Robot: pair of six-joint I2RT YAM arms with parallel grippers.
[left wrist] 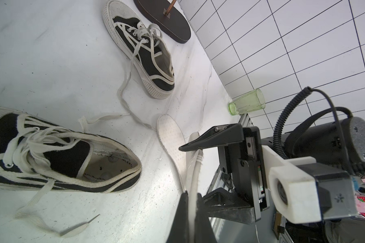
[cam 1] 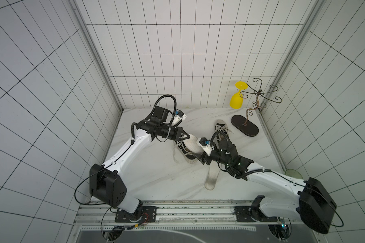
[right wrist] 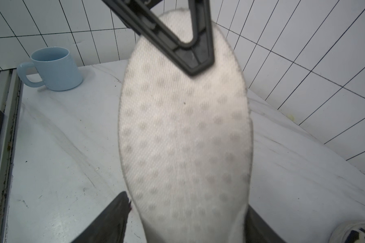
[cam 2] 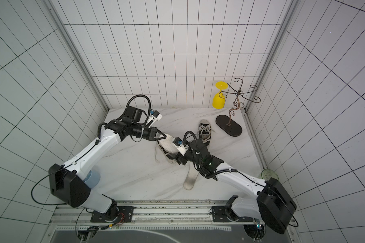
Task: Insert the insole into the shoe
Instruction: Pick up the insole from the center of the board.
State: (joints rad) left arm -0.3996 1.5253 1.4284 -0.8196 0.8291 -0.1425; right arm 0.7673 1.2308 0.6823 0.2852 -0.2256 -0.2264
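Between both hands, above the sneaker (cam 1: 190,156), hangs the insole (right wrist: 183,136), left hand (cam 1: 187,137) clamped on its wider end, right hand (left wrist: 192,172) spread astride the narrower end, grip unclear; aligning seems underway, and next it must angle down into the opening.

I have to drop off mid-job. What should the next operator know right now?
The left gripper is shut on one end of the insole, holding it in the air over the shoe. The right gripper has its jaws spread astride the insole's free end; whether they pinch it is unclear.
The shoe sits sole down on the table, laces loose, opening empty. A spare insole and a second shoe lie nearby.
Done: insole lifted. Left: feed it into the shoe.
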